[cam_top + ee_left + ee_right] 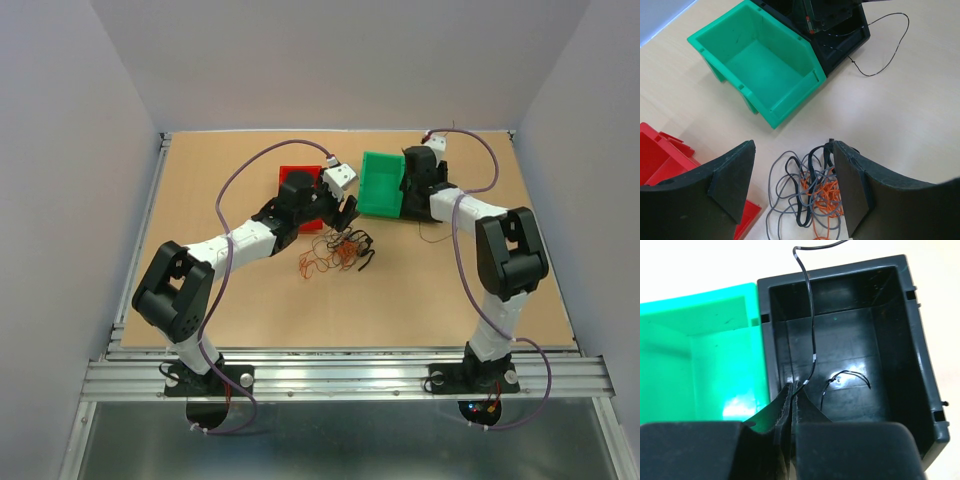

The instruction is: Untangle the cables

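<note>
1. A red bin [290, 176] is noted left of centre on the table [250, 300]. It is partly covered by the left arm in the top view.
2. The left gripper [792, 185] is seen just right of the red bin, hovering over the cables. Its jaws are spread wide and nothing is grasped.
3. The cables [810, 195] are recorded as a loose tangle of grey, black and orange loops. They lie on the bare table, outside every bin, below and between the left fingers [732, 180] and near the green bin.
4. A green bin [762, 70] is set to the right of the red one, open side up.
5. A black bin [920, 365] is placed touching the green bin's right side. A short curl of wire [847, 377] is seen on its floor.
6. The right gripper [791, 390] is held over the black bin, jaws clenched. A black wire [812, 330] is pinched at the tips. It runs up over the bin's far wall and out onto the table beyond.
</note>
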